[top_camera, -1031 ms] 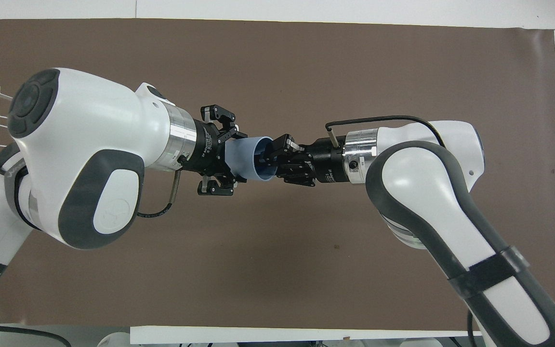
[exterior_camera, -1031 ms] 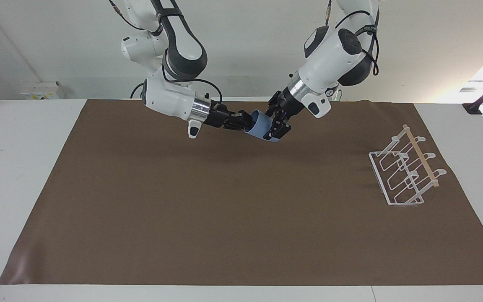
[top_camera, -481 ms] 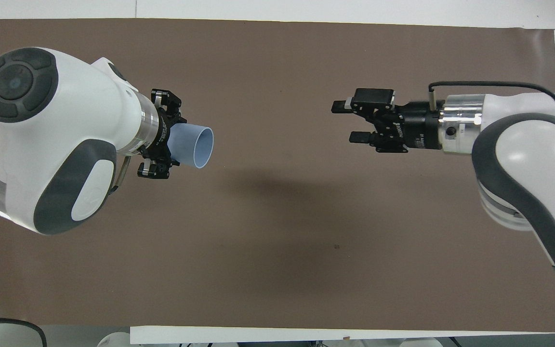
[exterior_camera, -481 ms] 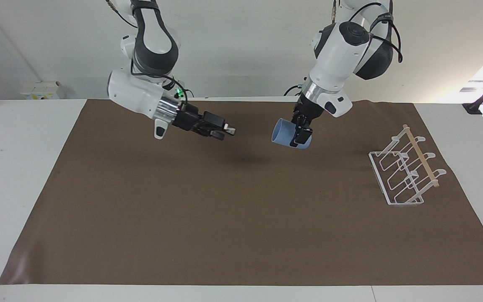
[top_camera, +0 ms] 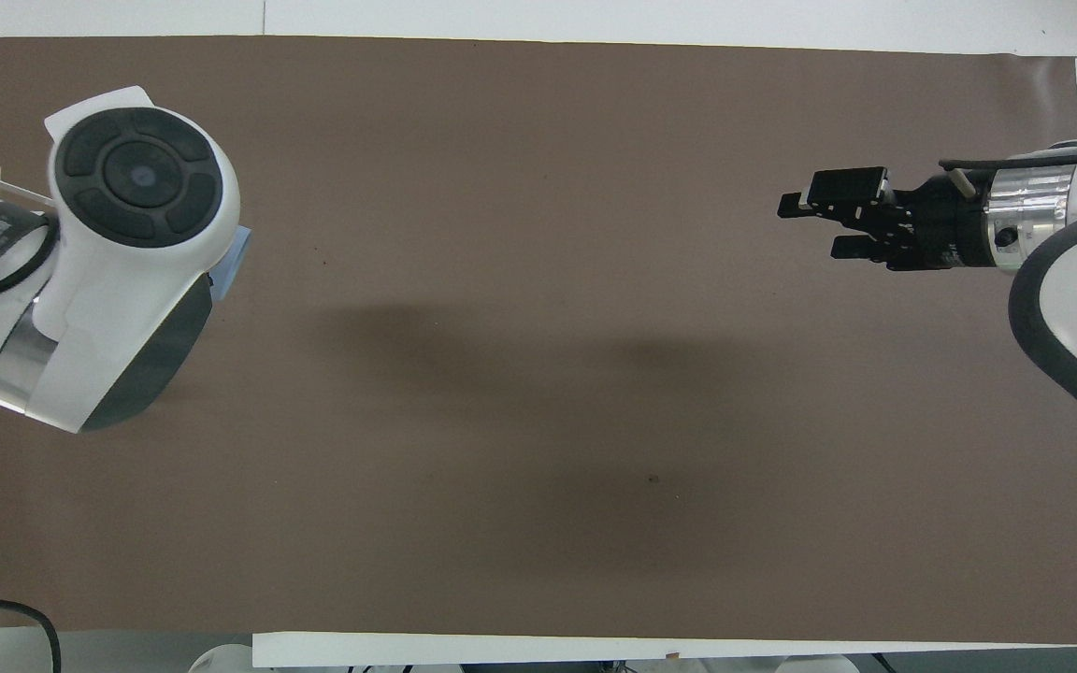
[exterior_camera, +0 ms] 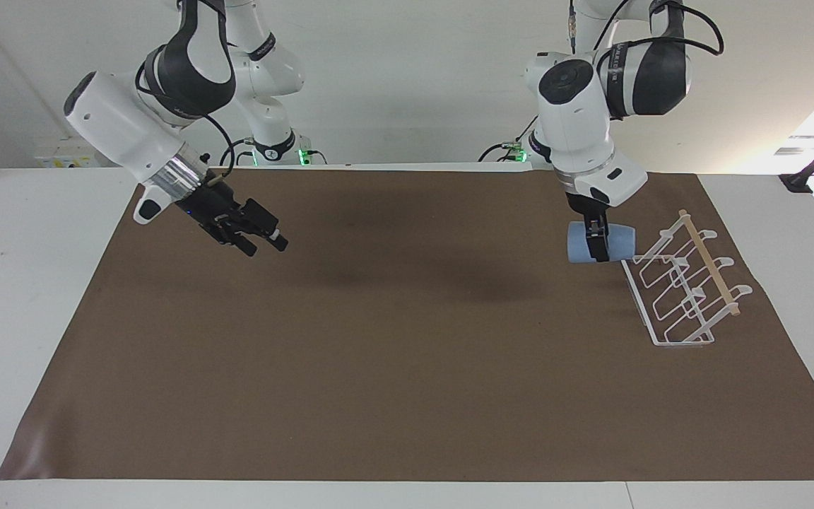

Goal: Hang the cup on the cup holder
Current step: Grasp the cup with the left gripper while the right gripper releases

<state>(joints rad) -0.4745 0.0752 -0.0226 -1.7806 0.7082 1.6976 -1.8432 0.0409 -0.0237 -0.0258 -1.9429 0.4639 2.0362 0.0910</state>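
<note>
Cup (exterior_camera: 601, 243): small, light-blue, matte plastic tumbler without handle, lying on its side in the air, pinched by the left pincer (exterior_camera: 598, 249), black fingers pressed against its wall. Held high over the brown mat (exterior_camera: 407, 353), to the side of the white wire cup holder (exterior_camera: 682, 290); touching it or not cannot be told. In the overhead view, only a pale blue sliver (top_camera: 232, 262) showing past the white wrist housing. Holder of looped white prongs on a rectangular wire base, thin light wooden rod (exterior_camera: 711, 263) along its top, standing on the mat at the left arm's end of the table (exterior_camera: 788, 212). Left arm bent over from above, forearm pointing almost straight down, wrist just above the cup. Right arm reaching down at a slant, right pincer (exterior_camera: 269, 242) spread wide and holding nothing, hanging over the mat toward the right arm's end, well apart from cup and holder.
</note>
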